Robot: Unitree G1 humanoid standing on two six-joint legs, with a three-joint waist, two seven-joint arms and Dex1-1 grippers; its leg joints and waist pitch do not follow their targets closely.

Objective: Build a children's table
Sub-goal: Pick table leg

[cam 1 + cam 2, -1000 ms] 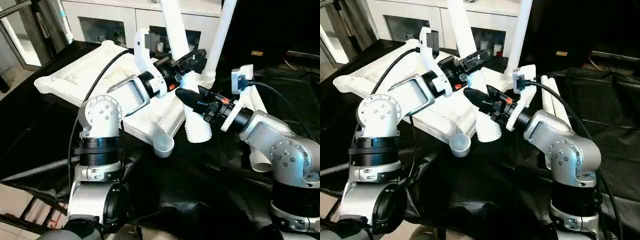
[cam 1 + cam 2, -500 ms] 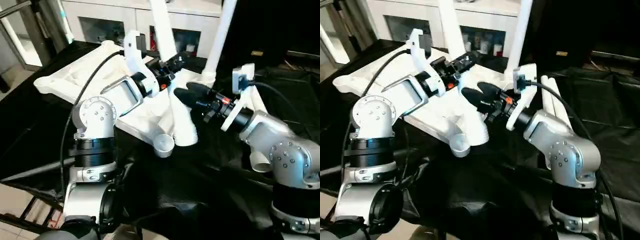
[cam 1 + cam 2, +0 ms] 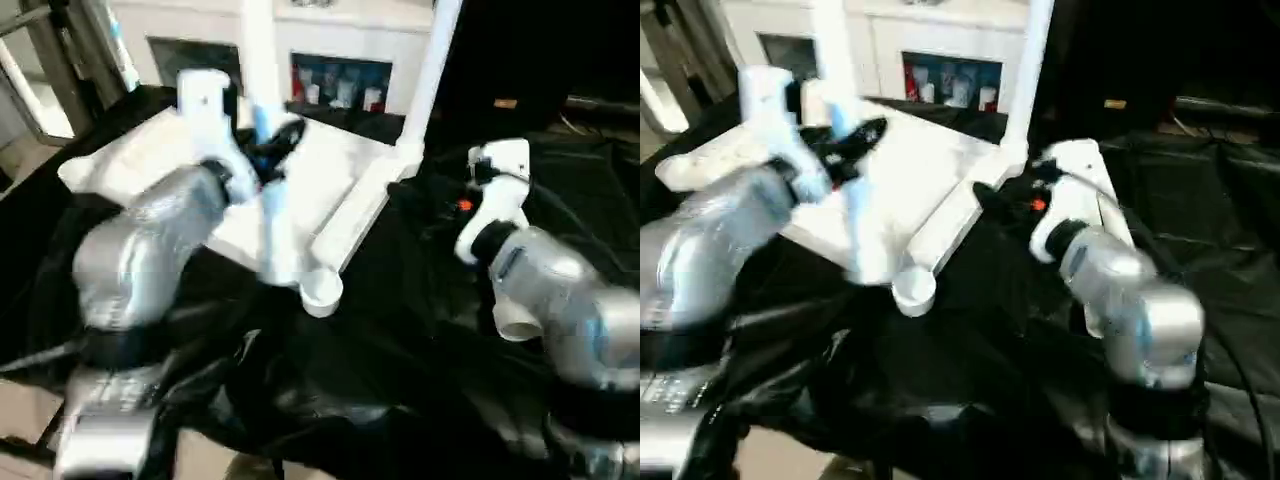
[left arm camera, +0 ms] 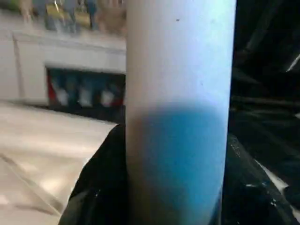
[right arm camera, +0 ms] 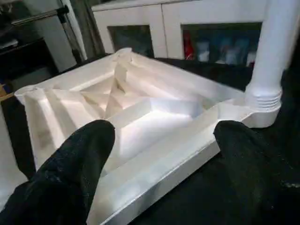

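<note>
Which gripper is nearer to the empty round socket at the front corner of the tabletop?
The left. The left gripper holds a white leg whose lower end hangs just beside the empty socket of the tabletop. The right gripper, open, hovers farther away, near the standing leg.

Loose leg (image 3: pixel 268 215): it's off the front corner socket (image 3: pixel 322 290) now, carried toward the robot's left and hanging over the tabletop (image 5: pixel 140 117).
Left gripper (image 3: pixel 272 140): swung left with that leg clamped between its fingers.
Right gripper (image 5: pixel 161 140): let go, pulled back, fingers (image 5: pixel 70 168) spread wide with nothing between.
</note>
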